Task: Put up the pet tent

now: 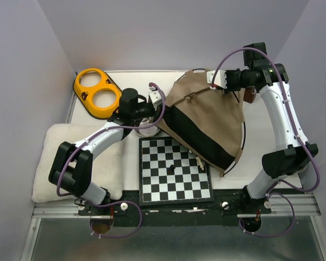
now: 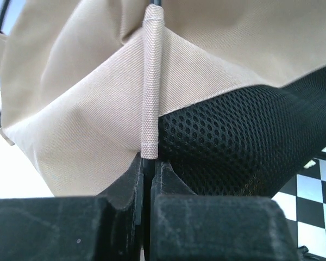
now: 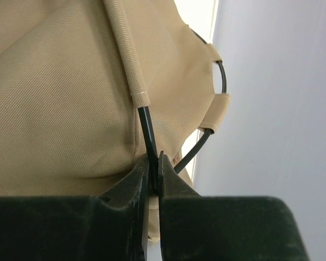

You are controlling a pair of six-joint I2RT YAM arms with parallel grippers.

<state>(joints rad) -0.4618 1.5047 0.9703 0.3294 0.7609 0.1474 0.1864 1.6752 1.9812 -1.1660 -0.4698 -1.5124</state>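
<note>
The tent [image 1: 206, 119] is being held half-raised at upper centre, its pole [image 2: 151, 81] pinched in the closed left end effector [image 2: 148, 166] and in the closed right end effector [image 3: 156, 174]; full standing is not yet being reached.
</note>
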